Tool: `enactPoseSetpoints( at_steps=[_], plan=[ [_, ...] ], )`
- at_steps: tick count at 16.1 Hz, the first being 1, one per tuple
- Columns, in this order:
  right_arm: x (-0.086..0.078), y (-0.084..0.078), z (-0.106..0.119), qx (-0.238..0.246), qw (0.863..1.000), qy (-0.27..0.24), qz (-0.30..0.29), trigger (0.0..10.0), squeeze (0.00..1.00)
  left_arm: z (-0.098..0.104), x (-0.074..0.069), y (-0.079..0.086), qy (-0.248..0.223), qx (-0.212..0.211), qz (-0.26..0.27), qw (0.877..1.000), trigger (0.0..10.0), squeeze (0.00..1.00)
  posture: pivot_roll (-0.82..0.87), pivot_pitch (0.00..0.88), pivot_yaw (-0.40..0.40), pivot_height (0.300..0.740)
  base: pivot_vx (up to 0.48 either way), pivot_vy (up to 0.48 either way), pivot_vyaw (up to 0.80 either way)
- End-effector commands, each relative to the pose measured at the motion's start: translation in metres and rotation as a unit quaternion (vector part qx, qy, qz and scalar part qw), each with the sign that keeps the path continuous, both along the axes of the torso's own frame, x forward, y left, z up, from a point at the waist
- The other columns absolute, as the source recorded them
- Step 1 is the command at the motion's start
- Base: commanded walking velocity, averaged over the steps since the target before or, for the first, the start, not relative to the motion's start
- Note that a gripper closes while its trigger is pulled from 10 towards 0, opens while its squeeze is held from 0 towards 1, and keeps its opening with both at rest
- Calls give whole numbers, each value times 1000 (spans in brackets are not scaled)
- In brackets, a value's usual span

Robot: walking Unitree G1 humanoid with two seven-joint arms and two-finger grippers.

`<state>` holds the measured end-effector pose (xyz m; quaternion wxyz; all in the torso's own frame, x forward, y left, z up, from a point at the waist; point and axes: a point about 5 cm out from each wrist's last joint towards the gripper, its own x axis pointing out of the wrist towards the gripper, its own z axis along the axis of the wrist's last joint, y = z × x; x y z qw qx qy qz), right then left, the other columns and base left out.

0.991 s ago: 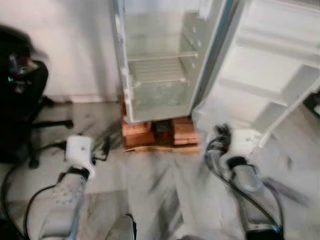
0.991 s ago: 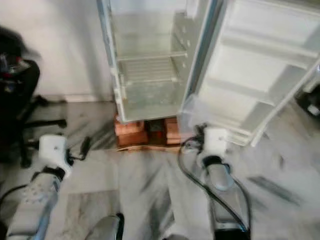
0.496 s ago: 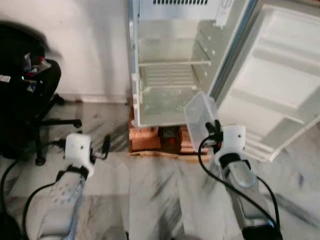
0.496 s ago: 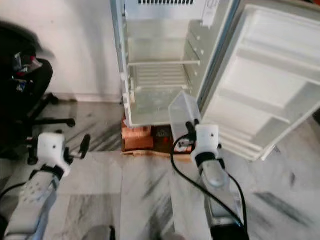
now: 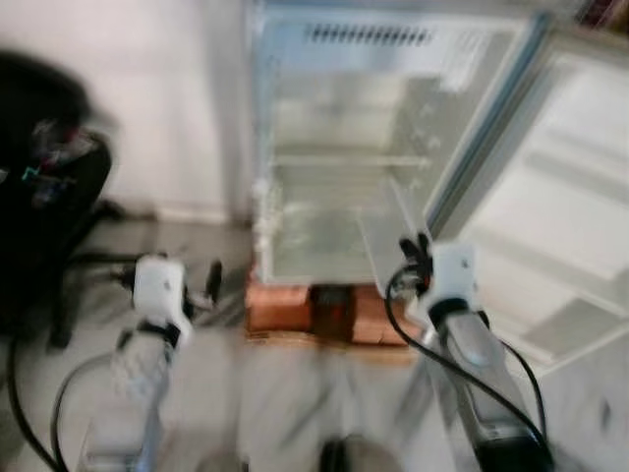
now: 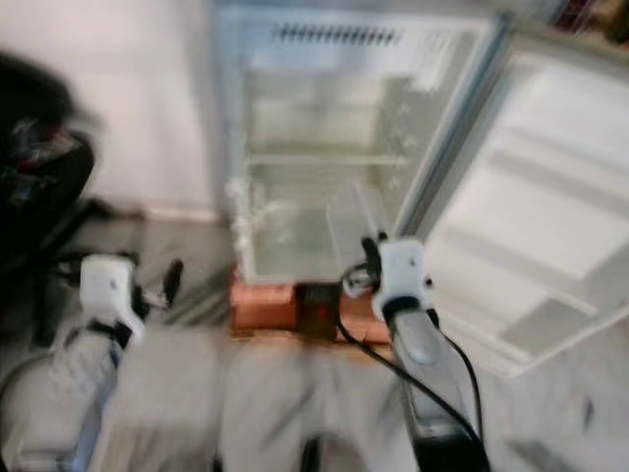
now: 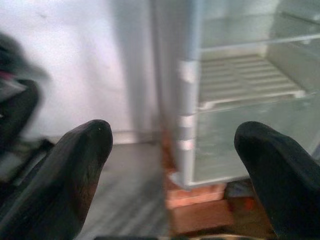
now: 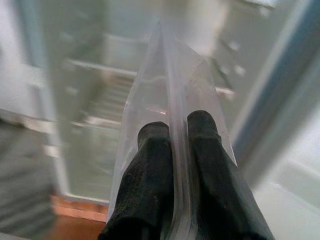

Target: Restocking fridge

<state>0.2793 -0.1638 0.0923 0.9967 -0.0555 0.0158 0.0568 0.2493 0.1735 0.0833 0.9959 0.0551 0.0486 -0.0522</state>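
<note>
A small white fridge (image 5: 344,177) stands open on red bricks (image 5: 324,310), its wire shelf (image 7: 250,80) and the space below it bare. My right gripper (image 8: 177,131) is shut on the rim of a clear plastic bin (image 8: 170,85), holding it up just before the fridge's lower opening (image 5: 388,236). My left gripper (image 7: 172,160) is open and holds nothing, low at the left of the fridge (image 5: 211,280). The views are blurred by motion.
The fridge door (image 5: 560,216) hangs open to the right with white door shelves. A black office chair (image 5: 44,197) with clutter stands at the left by the white wall. Grey marble floor (image 5: 285,393) lies in front.
The camera has moved nearer the fridge, which now looks larger and blurred. My right gripper has carried the clear bin up closer to the lower opening. The left gripper stays open.
</note>
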Motion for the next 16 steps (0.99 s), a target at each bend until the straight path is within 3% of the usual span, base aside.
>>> enactPoseSetpoints(
  at_steps=[1, 3, 13, 16],
  plan=[
    [1, 0, 3, 5, 1000, -7, -3, 10000, 0, 0, -2, 3, 1, 9, 3, 1000, 10000, 0, 105, 135, -77, 740, 390, 0, 0],
    [1, 2, 2, 4, 1000, -6, 0, 10000, 0, 0, -1, 3, 2, 8, 2, 1000, 10000, 0, 103, 134, -75, 740, 379, 0, 0],
    [2, 4, -1, 3, 1000, -1, 4, 10000, 0, -1, 0, 2, 5, 7, -1, 1000, 10000, 0, 107, 134, -72, 740, 286, 370, 0],
    [2, 3, -2, 2, 1000, 1, 4, 10000, 0, -4, -2, 3, 14, 24, -1, 1000, 10000, 0, 110, 137, -71, 740, 0, 94, 0]
  ],
)
